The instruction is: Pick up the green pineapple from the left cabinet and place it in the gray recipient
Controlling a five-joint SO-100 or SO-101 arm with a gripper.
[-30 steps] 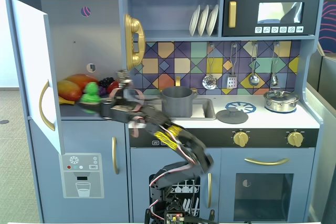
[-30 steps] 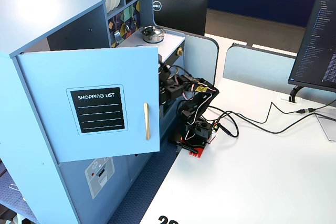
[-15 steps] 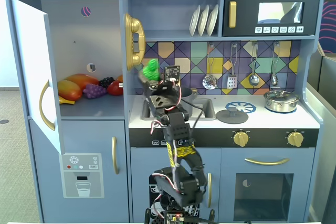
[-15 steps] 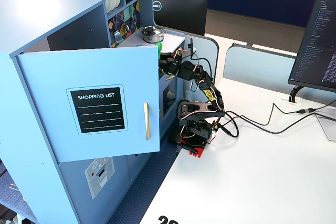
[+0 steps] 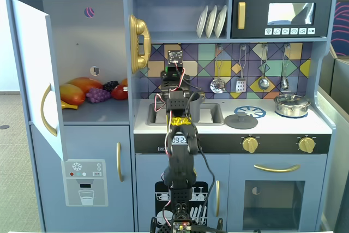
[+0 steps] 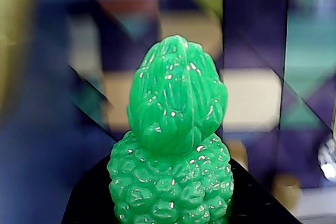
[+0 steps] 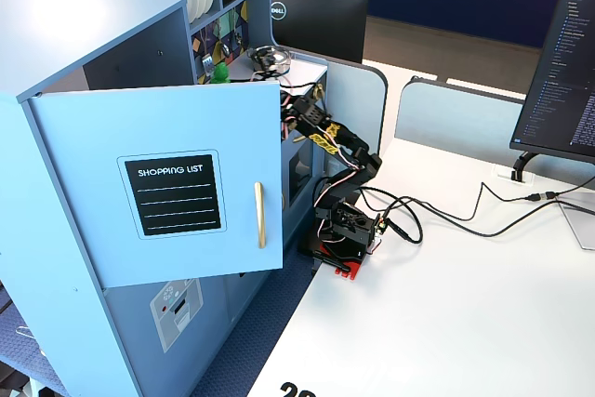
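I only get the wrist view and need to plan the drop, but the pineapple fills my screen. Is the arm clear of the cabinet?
Observer: Yes. In a fixed view the arm stands before the sink, right of the left cabinet.
Operator: Where is the gray recipient?
Observer: What looks like it, a dark gray pot, sits in the sink, mostly hidden behind the arm.
Operator: How high is the fruit?
Observer: The green pineapple is held up by the backsplash, above the counter.

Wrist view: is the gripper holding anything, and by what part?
Yes: the green pineapple, held upright by its bumpy lower body; leafy top free. Gripper fingertips not visible.
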